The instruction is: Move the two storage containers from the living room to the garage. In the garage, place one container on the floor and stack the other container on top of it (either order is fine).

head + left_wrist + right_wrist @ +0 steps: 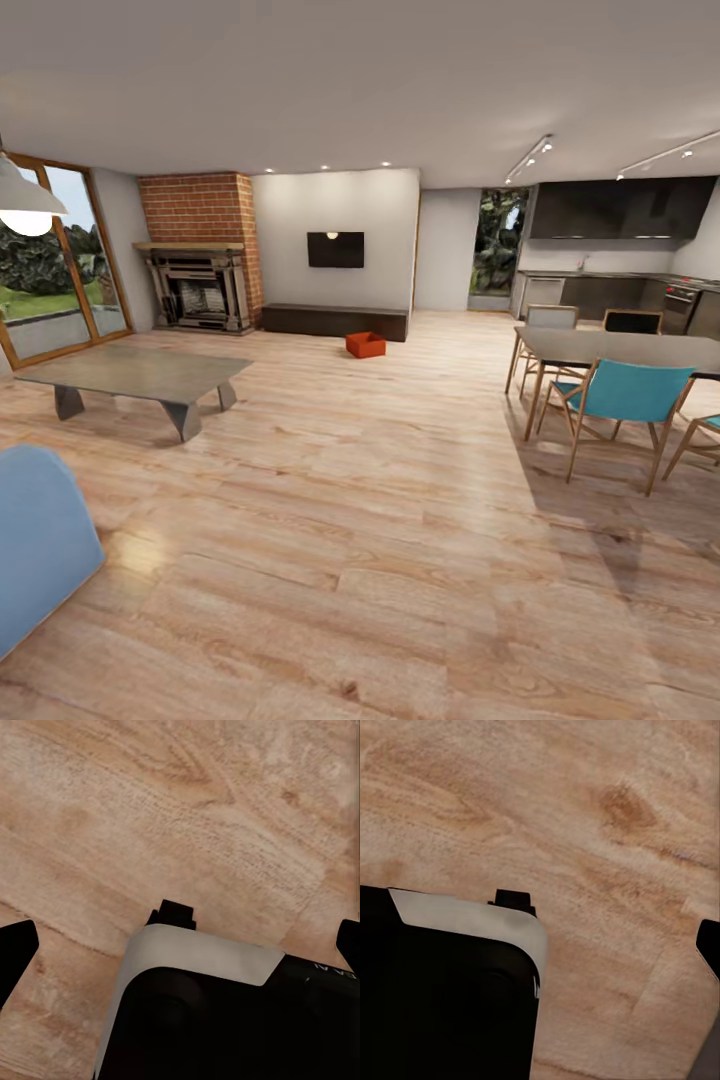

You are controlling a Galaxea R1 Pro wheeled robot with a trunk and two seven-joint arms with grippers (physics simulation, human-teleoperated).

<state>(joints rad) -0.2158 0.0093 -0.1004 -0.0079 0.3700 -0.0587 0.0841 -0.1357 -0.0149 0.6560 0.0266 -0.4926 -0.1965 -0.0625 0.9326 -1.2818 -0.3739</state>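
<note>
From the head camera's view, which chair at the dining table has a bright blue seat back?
The chair nearest the camera, on the near side of the dining table: its teal-blue back stands out, while the two chairs beyond the table have grey and black backs.

**Bright, even room light — soft wrist views**

The head view is well lit. Recessed ceiling spots [355,166] and track lights [530,157] glow white, and daylight comes through the glass doors [55,260]. A pendant lamp [28,200] burns out to pure white. The table [135,372] and the chairs [625,395] cast soft shadows on the wood floor [350,520]. Straight lines stretch toward the edges — a wide-angle look. Both wrist views are dimmer and blurry, the floor grain smeared and the dark robot parts almost without detail.
</note>
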